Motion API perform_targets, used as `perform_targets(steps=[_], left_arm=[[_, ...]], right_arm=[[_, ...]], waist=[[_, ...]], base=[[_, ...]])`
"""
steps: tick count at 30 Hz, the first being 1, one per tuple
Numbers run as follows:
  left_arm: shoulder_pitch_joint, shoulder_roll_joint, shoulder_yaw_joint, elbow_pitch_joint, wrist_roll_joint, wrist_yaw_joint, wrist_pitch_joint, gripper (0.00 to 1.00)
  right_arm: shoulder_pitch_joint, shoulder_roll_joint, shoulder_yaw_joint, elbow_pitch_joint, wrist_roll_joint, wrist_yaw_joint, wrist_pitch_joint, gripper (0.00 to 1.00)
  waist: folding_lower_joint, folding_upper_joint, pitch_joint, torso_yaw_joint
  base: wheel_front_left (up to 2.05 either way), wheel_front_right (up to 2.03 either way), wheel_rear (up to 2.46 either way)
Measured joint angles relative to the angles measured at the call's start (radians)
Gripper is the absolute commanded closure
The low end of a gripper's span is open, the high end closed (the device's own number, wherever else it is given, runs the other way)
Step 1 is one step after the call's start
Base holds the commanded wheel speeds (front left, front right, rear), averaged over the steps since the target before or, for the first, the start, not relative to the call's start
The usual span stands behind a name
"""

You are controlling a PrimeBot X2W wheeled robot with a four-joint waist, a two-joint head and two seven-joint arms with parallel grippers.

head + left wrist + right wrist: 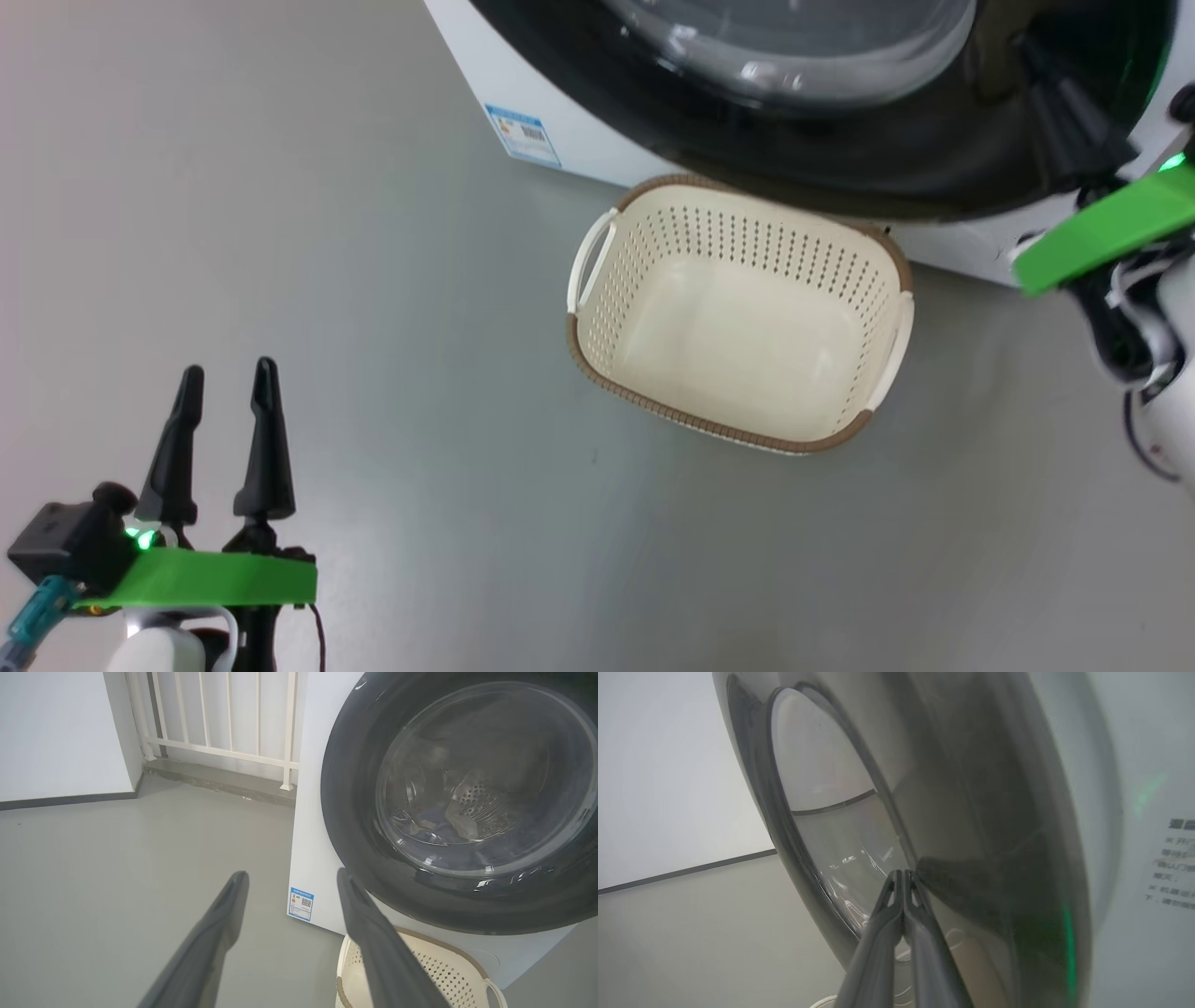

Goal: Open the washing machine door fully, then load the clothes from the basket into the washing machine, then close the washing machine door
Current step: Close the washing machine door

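Observation:
The washing machine door (355,812) stands partly open at the front of the white washing machine (313,812). Dim bluish and cream clothes (444,826) show in the drum through its glass window. The cream basket (709,425) stands on the floor just before the washer, and nothing lies in it. My right gripper (903,872) is shut with nothing between its fingers, its tips against the door's glossy black ring (971,812) beside the glass. In the head view its dark fingers (1064,112) lie over the door (840,159) at the upper right. My left gripper (229,367) hangs open over bare floor, left of the basket.
A blue label sticker (523,135) marks the washer's lower left corner. A white railing (210,718) on a low step (219,781) and a white wall (56,732) stand behind and to the left. Grey floor (420,280) spreads left of the basket.

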Motion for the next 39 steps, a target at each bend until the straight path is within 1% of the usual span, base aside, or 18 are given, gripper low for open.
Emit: perform_targets(steps=[10, 13, 16, 27, 33, 34, 35, 36, 37, 38, 39], left_arm=[[-0.022, -0.014, -0.008, -0.003, 0.000, 0.000, 0.000, 0.00], [-0.022, -0.014, -0.006, -0.003, 0.000, 0.000, 0.000, 0.00], [-0.022, -0.015, -0.004, 0.000, 0.000, 0.000, 0.000, 0.00], [-0.027, -0.016, -0.007, 0.009, 0.000, 0.000, 0.000, 0.00], [-0.026, -0.012, -0.011, 0.017, 0.000, 0.000, 0.000, 0.00], [-0.026, -0.012, -0.012, 0.018, 0.000, 0.000, 0.000, 0.00], [-0.026, -0.010, -0.014, 0.019, 0.001, 0.000, 0.000, 0.00], [-0.025, -0.008, -0.015, 0.020, 0.001, 0.000, 0.000, 0.00], [-0.024, -0.007, -0.017, 0.022, 0.001, 0.000, 0.000, 0.00], [-0.024, -0.005, -0.019, 0.024, 0.002, 0.000, 0.000, 0.00], [-0.021, -0.002, -0.023, 0.025, 0.002, 0.000, 0.000, 0.00]], right_arm=[[-0.150, -0.055, 0.002, 0.098, 0.000, 0.000, 0.000, 1.00], [-0.175, -0.053, -0.004, 0.130, -0.014, 0.010, 0.000, 1.00], [-0.191, -0.035, -0.011, 0.160, -0.026, 0.010, 0.001, 1.00], [-0.184, -0.016, -0.026, 0.177, -0.027, 0.009, 0.000, 1.00], [-0.120, -0.011, -0.051, 0.162, -0.026, 0.002, 0.000, 1.00], [-0.105, -0.008, -0.052, 0.153, -0.026, 0.002, 0.000, 0.78], [-0.089, -0.002, -0.052, 0.143, -0.026, 0.002, 0.000, 0.63], [-0.074, 0.004, -0.052, 0.133, -0.026, 0.002, 0.000, 0.56], [-0.058, 0.012, -0.053, 0.121, -0.026, 0.002, 0.000, 0.40], [-0.042, 0.018, -0.054, 0.109, -0.026, 0.002, 0.000, 0.13], [-0.026, 0.024, -0.054, 0.097, -0.026, 0.002, 0.000, 0.00]], waist=[[-0.0001, 0.0000, 0.068, 0.028], [-0.0002, 0.0000, 0.075, 0.036], [-0.0001, 0.0000, 0.072, 0.036], [-0.0001, 0.0000, 0.032, 0.016], [-0.0002, 0.0000, -0.010, 0.002], [-0.0002, 0.0000, -0.018, -0.001], [-0.0002, 0.0000, -0.026, -0.003], [-0.0002, 0.0000, -0.035, -0.007], [-0.0002, 0.0000, -0.044, -0.010], [-0.0002, 0.0000, -0.054, -0.014], [-0.0002, 0.0000, -0.064, -0.018]], base=[[0.00, 0.00, 0.00], [0.00, 0.00, 0.00], [0.00, 0.00, 0.00], [0.00, 0.00, 0.00], [0.00, 0.00, 0.00], [0.00, 0.00, 0.00], [0.00, 0.00, 0.00], [0.00, 0.00, 0.00], [0.00, 0.00, 0.00], [0.00, 0.00, 0.00], [0.00, 0.00, 0.00]])
